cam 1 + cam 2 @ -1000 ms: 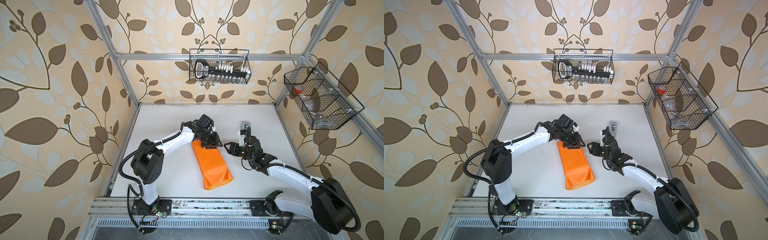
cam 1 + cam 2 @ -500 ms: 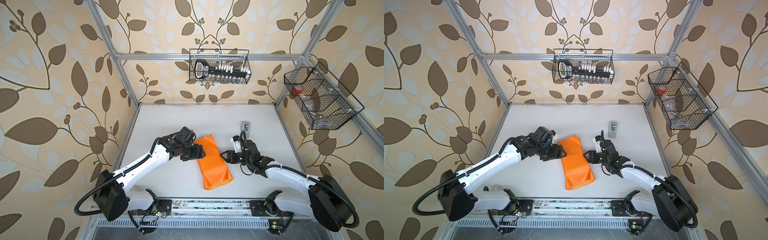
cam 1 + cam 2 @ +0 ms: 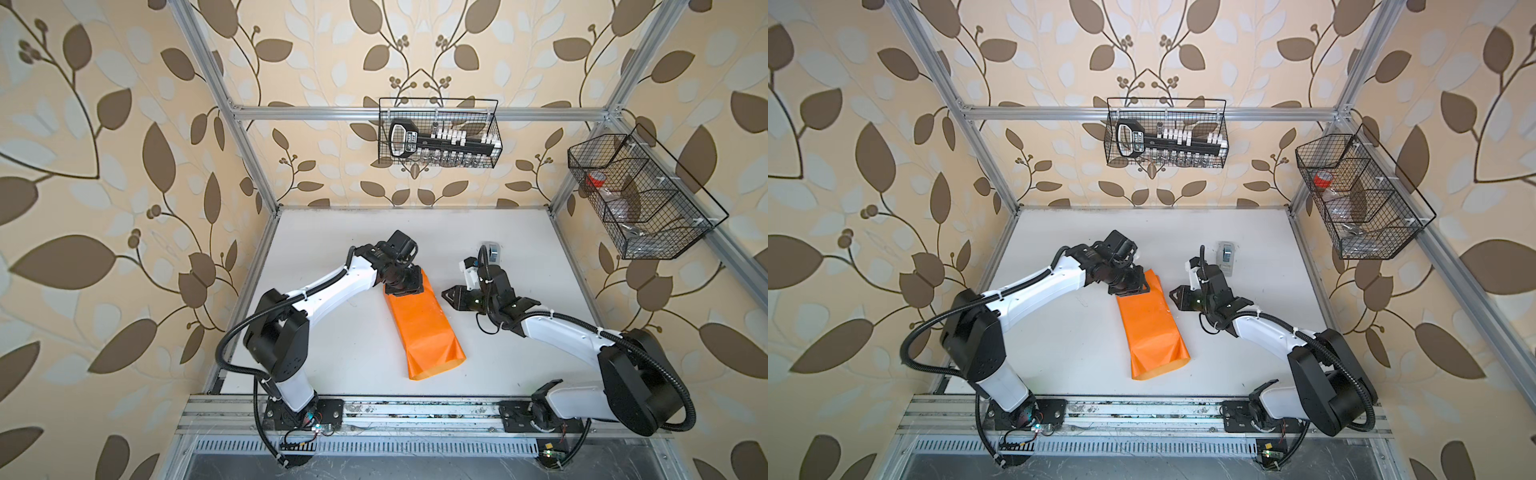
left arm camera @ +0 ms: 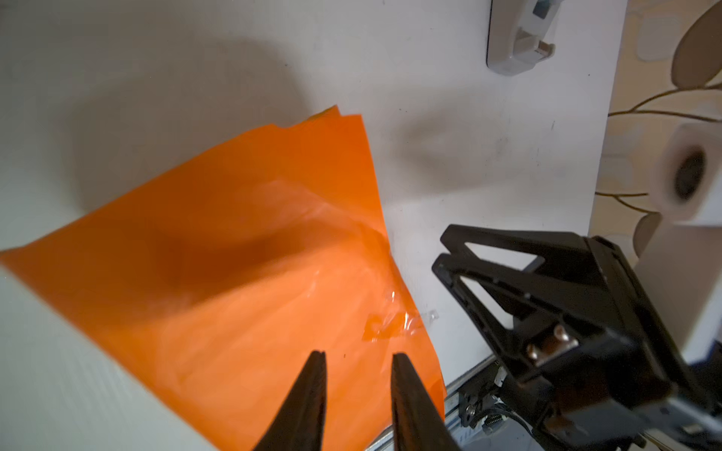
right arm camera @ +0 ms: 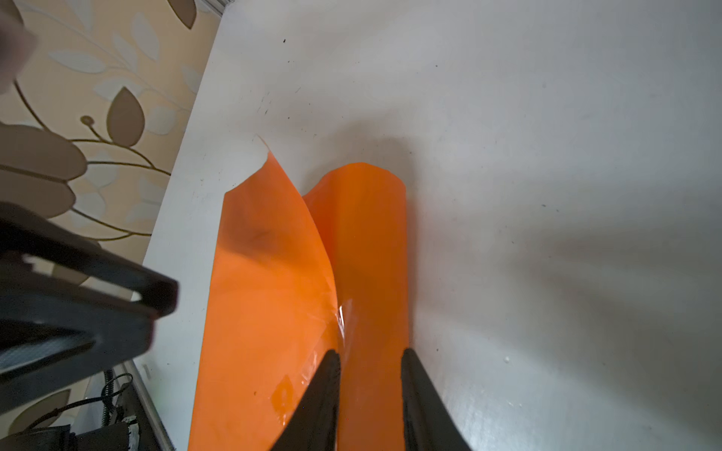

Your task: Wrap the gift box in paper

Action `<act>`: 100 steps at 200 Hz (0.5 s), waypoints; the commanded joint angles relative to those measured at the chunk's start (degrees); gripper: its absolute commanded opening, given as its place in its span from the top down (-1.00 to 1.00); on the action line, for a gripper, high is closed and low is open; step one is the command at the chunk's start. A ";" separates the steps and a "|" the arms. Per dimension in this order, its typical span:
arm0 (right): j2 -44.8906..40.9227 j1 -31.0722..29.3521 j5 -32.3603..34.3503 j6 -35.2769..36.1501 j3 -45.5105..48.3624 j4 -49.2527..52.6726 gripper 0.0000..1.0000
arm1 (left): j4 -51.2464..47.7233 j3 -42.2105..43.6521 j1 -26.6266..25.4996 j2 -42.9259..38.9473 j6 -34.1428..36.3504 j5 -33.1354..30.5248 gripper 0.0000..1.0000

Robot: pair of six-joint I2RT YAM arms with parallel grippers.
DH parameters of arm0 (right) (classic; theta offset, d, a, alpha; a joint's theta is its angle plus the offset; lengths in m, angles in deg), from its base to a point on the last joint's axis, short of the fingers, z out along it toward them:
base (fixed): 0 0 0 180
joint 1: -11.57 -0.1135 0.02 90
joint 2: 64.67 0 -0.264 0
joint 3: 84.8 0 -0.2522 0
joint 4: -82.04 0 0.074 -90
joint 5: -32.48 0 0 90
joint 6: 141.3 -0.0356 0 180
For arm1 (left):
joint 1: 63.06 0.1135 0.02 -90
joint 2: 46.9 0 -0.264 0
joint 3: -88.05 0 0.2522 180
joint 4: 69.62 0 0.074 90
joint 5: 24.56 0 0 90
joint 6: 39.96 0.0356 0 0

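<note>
One paper [image 3: 424, 328], one tape dispenser [image 3: 1226, 254]; left gripper [image 4: 358, 354], right gripper [image 5: 370, 351] stand parted, empty

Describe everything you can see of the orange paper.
The paper is a bright orange, slightly glossy sheet, folded over into a long flattened sleeve lying on the white table. A clear tape patch sits on its overlapping seam. Its near end gapes open; the left end effector hangs over its far end.
</note>
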State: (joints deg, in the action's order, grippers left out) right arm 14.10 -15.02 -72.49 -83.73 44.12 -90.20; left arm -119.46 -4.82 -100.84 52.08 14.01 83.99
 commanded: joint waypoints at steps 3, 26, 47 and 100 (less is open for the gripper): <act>3.28 0.05 -3.54 2.09 -4.27 -0.17 0.33 | 1.06 0.21 0.27 1.80 -0.81 5.65 0.49; 6.89 -0.01 -5.22 3.35 -7.10 -0.14 0.22 | 4.25 3.81 0.10 2.16 -2.82 7.46 0.52; 9.69 -0.34 -6.00 3.95 -8.74 -0.38 0.17 | 5.99 5.40 0.08 2.38 -3.51 7.56 0.54; 16.02 -0.10 -4.53 3.02 -12.44 -1.03 0.19 | 5.62 4.75 0.16 4.33 -3.36 7.82 0.56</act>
State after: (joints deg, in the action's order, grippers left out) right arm 27.56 -15.31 -77.27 -81.21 34.20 -90.88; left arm -114.32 0.07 -100.86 55.30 10.97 90.61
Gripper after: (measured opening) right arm 0.415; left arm 0.224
